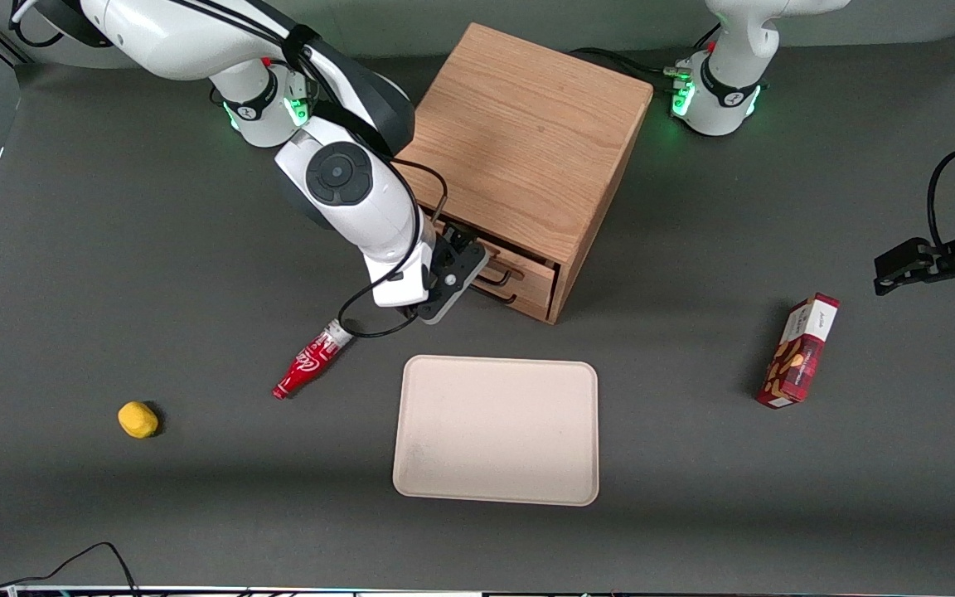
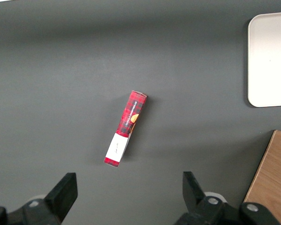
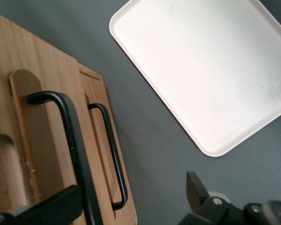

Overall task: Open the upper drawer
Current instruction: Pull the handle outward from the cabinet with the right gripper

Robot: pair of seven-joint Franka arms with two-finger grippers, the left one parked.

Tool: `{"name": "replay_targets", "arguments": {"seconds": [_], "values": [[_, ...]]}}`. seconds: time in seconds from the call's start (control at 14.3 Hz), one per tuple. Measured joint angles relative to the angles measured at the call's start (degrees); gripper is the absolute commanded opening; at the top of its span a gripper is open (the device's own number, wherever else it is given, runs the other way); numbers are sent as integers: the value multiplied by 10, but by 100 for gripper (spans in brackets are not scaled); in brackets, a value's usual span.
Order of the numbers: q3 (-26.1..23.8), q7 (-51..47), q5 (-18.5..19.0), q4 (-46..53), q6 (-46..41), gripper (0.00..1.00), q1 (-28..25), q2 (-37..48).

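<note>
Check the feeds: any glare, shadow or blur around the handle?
Front view: even light, soft shadow beside the cabinet, no glare. Right wrist view: upper drawer handle sharp, pincer at it, slightly soft at close range; tray bright but readable.

No lettering reads clearly on the red box (image 1: pixel 798 351).

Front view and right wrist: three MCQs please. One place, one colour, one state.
1. The red bottle lies:
A in a bowl
B on the table beside the tray
C on a shelf

2. The upper drawer has a handle that is:
A silver
B white
C black

3. The gripper is:
A shut on a cup
B open, that handle between its fingers
C open over a bowl

Key: B, the bottle lies flat on the grey table next to the tray; C, the wire is plainly black; B, the fingers stand apart on either side of the handle.
</note>
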State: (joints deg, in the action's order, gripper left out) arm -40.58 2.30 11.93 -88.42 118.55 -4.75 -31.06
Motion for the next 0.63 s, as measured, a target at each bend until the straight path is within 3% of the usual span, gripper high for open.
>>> {"name": "replay_targets", "arguments": {"seconds": [0.21,0.63], "values": [[2,0,-2,2,-2,100,3,0],[5,24,-46,22,-37,100,12,8]]}}
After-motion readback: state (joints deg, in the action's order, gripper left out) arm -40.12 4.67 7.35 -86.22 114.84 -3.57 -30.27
